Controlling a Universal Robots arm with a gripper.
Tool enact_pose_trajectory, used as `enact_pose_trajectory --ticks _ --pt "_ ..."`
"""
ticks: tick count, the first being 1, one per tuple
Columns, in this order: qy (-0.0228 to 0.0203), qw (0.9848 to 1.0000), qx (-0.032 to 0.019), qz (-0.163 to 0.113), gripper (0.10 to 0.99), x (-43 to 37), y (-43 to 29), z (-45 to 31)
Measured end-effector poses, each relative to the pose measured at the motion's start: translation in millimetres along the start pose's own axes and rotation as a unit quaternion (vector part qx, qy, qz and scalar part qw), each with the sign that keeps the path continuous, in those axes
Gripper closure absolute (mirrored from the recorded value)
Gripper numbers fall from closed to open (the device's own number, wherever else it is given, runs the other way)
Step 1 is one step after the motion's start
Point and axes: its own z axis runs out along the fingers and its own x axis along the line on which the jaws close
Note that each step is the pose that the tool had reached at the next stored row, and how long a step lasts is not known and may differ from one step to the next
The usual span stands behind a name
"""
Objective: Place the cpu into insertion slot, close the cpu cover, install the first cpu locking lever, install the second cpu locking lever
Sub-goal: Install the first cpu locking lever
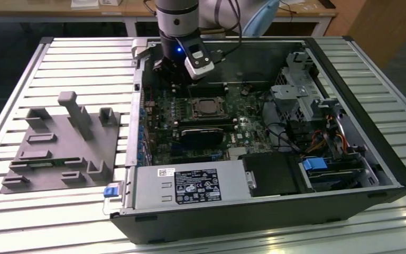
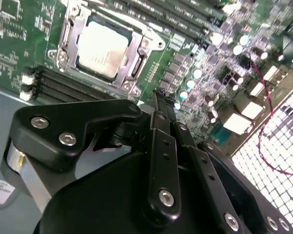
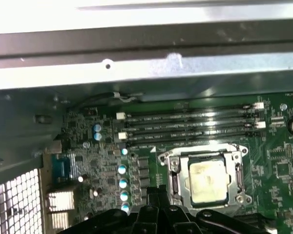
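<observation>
Gripper (image 2: 159,96) is hovering just beside the socket (image 2: 132,86), fingers (image 2: 162,141) pinched together on nothing visible, while the chip (image 2: 101,48) is sitting in it under the lowered cover (image 2: 70,35), so 2 of 4 steps are looking done; the 2 latching steps I cannot judge.

Slatted metal table (image 1: 69,58). Open computer case (image 1: 390,174) lies on it. Grey moulded holder plate (image 1: 55,153) sits beside the case, on the exterior view's left. Labelled power supply box (image 1: 188,186) sits along the near wall, with a blue clip (image 1: 111,191) just outside. Black heatsink block (image 1: 201,136) sits on the green board (image 1: 252,127). Four long memory slots (image 3: 190,124) lie side by side in the first wrist view.
</observation>
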Motion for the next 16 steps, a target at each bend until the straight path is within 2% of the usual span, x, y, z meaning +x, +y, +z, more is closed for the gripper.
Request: enact_pose_trajectory --ticks 3,9,14,15,16 --pt "0.0004 0.9999 -0.0126 0.001 0.984 2.8 -0.3 -0.1" --pt "0.0029 0.9987 -0.0517 0.003 0.984 5.9 -0.6 -0.3" --pt "0.0058 0.9962 -0.0872 0.005 0.984 7.3 -0.7 -0.3" --pt "0.0064 0.9956 -0.0929 0.005 0.984 7.4 -0.8 -0.3" --pt "0.0065 0.9955 -0.0946 0.005 0.984 7.4 -0.7 -0.3"
